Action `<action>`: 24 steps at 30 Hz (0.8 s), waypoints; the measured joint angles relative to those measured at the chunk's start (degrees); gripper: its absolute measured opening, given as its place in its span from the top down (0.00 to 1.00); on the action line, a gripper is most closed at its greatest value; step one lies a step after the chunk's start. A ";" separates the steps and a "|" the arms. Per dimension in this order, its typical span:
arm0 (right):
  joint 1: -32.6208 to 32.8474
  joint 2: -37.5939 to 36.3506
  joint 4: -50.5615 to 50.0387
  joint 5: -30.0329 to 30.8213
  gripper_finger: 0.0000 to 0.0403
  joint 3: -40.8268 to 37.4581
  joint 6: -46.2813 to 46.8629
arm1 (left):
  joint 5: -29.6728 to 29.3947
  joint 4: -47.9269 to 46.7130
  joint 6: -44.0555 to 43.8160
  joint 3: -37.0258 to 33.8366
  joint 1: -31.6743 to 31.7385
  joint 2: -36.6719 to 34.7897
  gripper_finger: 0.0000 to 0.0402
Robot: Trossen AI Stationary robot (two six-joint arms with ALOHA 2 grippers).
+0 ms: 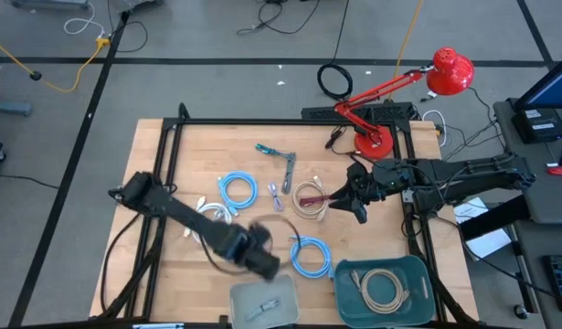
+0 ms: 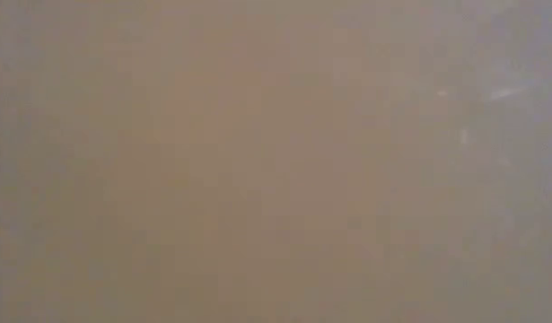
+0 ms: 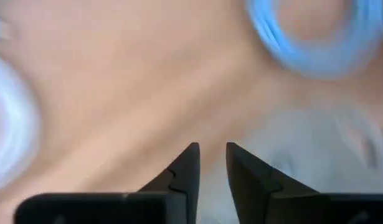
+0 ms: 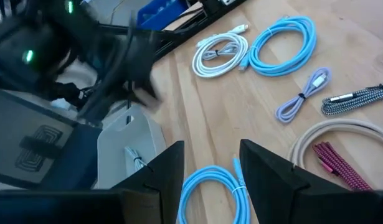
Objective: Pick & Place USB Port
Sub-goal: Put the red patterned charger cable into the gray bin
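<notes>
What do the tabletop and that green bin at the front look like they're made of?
The pale tabletop looks like wood, matte, with visible plank seams and grain. The green rectangular bin looks like moulded plastic: uniform colour, rounded corners, slight sheen. Neither is certain from looks alone.

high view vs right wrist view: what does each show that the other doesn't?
Only the high view: the red desk lamp, the teal bin holding a coiled beige cable, and the right gripper over the table.

Only the right wrist view: the white cable's connector ends up close.

Both: the wooden table, light blue cable coils, the grey tray, and the left arm above it.
</notes>
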 joint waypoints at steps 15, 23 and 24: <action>-0.01 0.02 0.04 7.63 0.64 0.00 3.27 | -5.51 -1.28 25.11 -0.02 24.96 -3.51 0.98; -0.48 1.45 -10.28 19.02 0.64 0.00 7.78 | -0.75 -0.03 34.80 -0.02 34.29 -4.38 0.96; -0.91 2.20 -12.75 19.98 0.64 0.00 8.49 | -0.16 -0.04 35.61 -0.02 34.74 -4.47 0.95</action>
